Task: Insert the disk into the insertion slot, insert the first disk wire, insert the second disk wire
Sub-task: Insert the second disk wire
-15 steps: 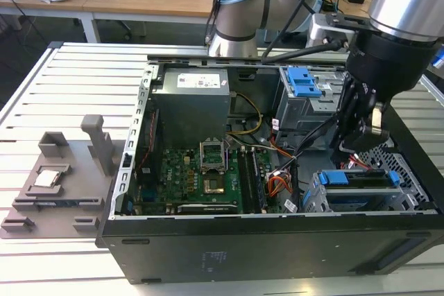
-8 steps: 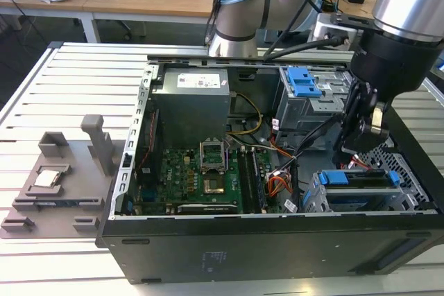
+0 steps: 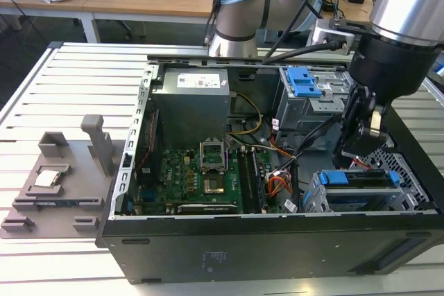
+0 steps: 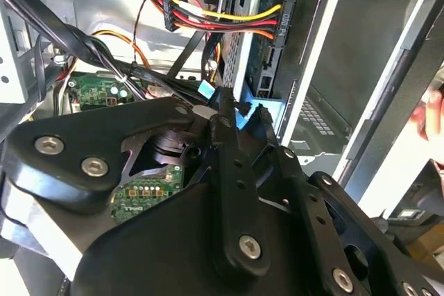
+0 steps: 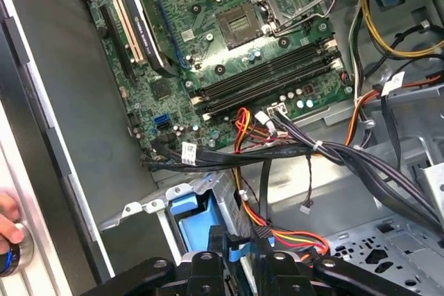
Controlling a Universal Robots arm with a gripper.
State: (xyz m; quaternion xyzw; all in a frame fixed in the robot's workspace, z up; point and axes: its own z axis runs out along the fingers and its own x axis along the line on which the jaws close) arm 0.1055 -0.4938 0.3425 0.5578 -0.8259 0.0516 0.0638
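An open computer case (image 3: 263, 240) lay on the slatted counter (image 3: 62, 81), motherboard (image 3: 201, 178) exposed. The disk (image 3: 361, 184) sat inside the insertion slot (image 3: 313, 202) at the case's corner on the exterior view's right. Just above it hung the pincer (image 4: 236, 112), its fingers (image 5: 208, 265) partly open near a small blue connector (image 4: 246, 114) beside the drive's end.

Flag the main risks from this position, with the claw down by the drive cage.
1. The claw sits among loose cables beside the insertion slot; a move could snag them.
2. The multicoloured power wires hang near the disk; tugging could strain their connector.
3. A person's fingers rest at the case edge, close to the arm's workspace.
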